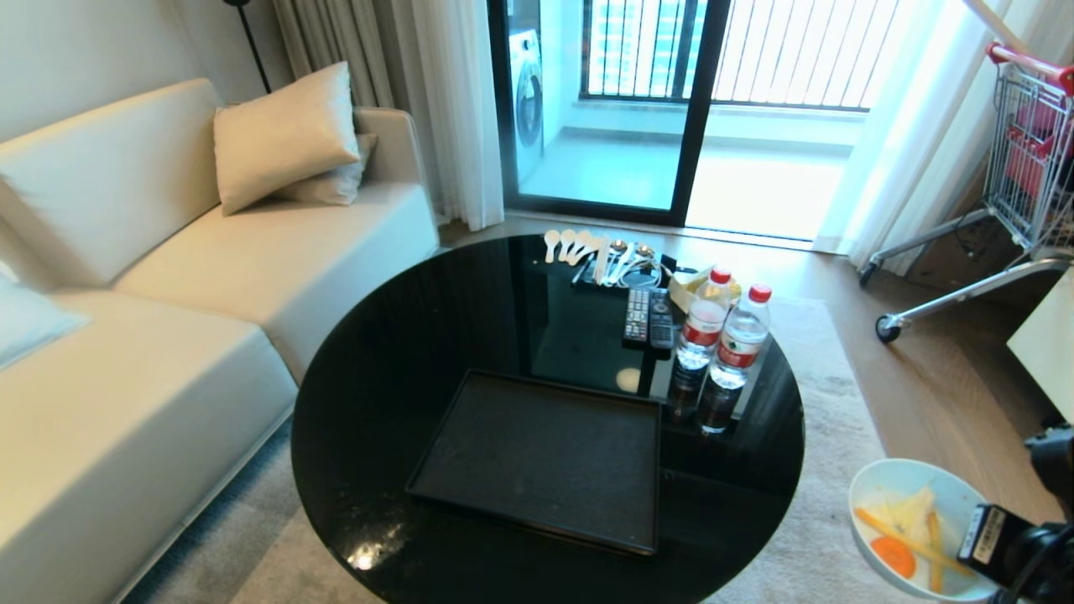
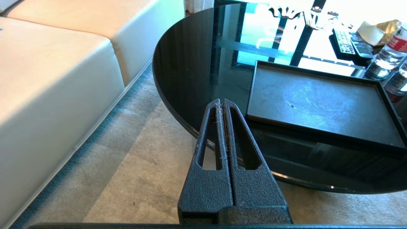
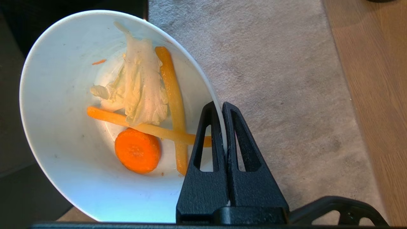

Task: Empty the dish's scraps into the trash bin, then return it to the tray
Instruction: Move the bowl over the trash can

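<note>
The dish (image 1: 898, 495) (image 3: 60, 127), a white bowl, hangs off the table's right side over the rug, near the head view's lower right corner. My right gripper (image 3: 219, 106) is shut on its rim, one finger inside and one outside. The scraps (image 3: 143, 105) (image 1: 910, 537) lie in it: a carrot slice, orange strips and a pale leafy piece. The black tray (image 1: 545, 461) (image 2: 321, 101) sits bare on the round table. My left gripper (image 2: 221, 102) is shut, holding nothing, low beside the table's near edge. The trash bin is out of view.
On the round black glass table (image 1: 403, 352) stand two water bottles (image 1: 722, 352), two remotes (image 1: 649, 317) and several spoons (image 1: 587, 249) at the far edge. A cream sofa (image 1: 151, 302) runs along the left. A shopping cart (image 1: 1024, 151) stands at the far right.
</note>
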### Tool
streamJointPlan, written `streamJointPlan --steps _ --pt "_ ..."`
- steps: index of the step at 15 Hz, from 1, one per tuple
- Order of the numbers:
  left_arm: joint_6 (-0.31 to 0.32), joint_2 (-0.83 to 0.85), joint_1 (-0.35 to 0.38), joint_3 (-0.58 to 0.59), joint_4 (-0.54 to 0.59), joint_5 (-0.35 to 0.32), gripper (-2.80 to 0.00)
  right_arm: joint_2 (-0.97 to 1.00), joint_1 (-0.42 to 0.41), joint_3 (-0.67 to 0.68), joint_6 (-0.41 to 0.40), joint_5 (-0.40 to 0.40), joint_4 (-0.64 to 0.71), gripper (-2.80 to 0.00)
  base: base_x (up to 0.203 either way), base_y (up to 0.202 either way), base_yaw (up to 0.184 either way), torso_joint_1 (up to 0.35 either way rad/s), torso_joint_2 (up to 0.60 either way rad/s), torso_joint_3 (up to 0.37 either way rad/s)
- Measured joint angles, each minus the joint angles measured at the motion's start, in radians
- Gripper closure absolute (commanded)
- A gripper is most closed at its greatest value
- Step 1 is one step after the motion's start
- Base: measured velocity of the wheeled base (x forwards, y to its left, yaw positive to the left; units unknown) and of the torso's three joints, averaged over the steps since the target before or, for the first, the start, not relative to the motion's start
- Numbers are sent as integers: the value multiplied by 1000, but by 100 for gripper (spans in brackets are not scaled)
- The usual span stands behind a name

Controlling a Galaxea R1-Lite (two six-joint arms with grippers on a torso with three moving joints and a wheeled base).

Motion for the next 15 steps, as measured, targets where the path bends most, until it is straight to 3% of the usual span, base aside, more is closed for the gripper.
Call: streamJointPlan --steps 15 --pt "0 0 0 0 0 0 0 -84 3 68 1 8 -16 0 0 0 0 0 0 0"
